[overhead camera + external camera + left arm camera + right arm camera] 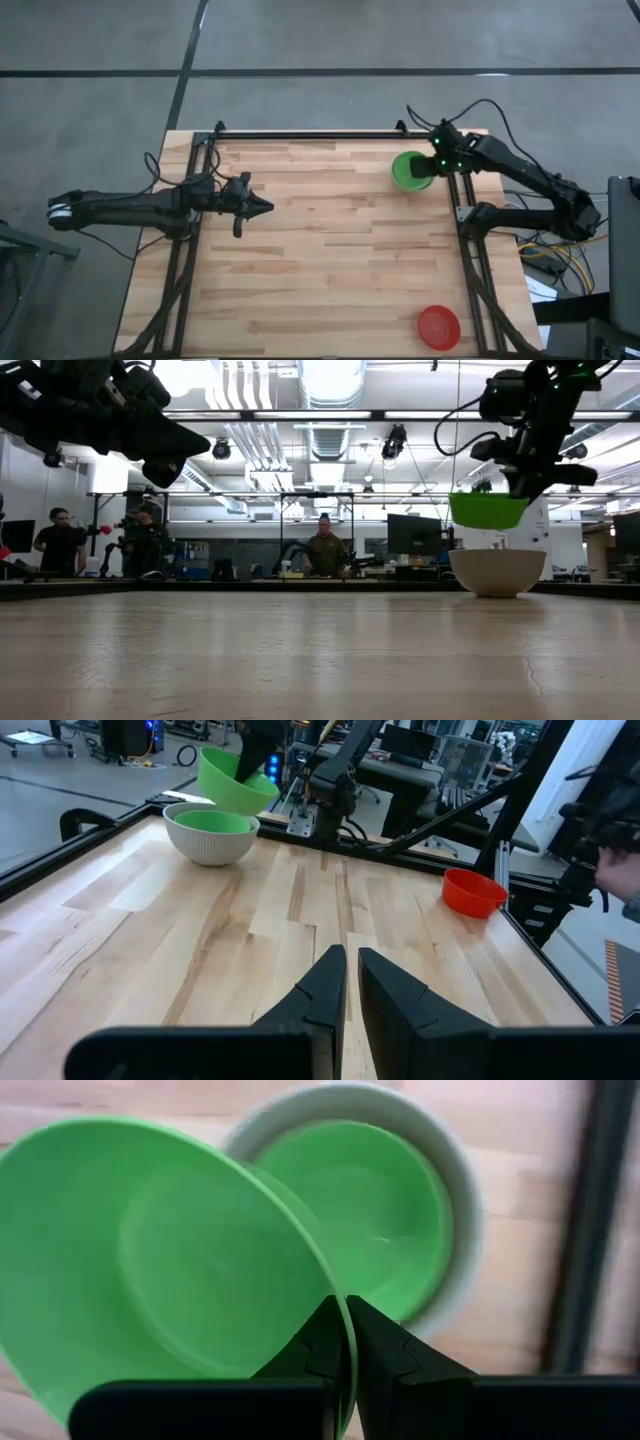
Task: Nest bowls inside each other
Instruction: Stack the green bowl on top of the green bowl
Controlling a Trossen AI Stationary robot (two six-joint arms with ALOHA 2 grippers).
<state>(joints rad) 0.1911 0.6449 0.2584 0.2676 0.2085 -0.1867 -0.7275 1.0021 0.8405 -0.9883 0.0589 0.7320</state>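
right pincer (344, 1342) — green bowl (170, 1270), above white bowl (455, 1200)

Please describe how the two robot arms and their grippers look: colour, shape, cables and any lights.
Both arms are dark, slim and jointed. The left arm has a pale cap at its outer end, and black cables loop near its wrist. The left gripper has two dark, wedge-shaped fingers tapering to points. The right arm carries small green lights near its wrist and black cables arching above it. The right gripper has the same dark pointed fingers.
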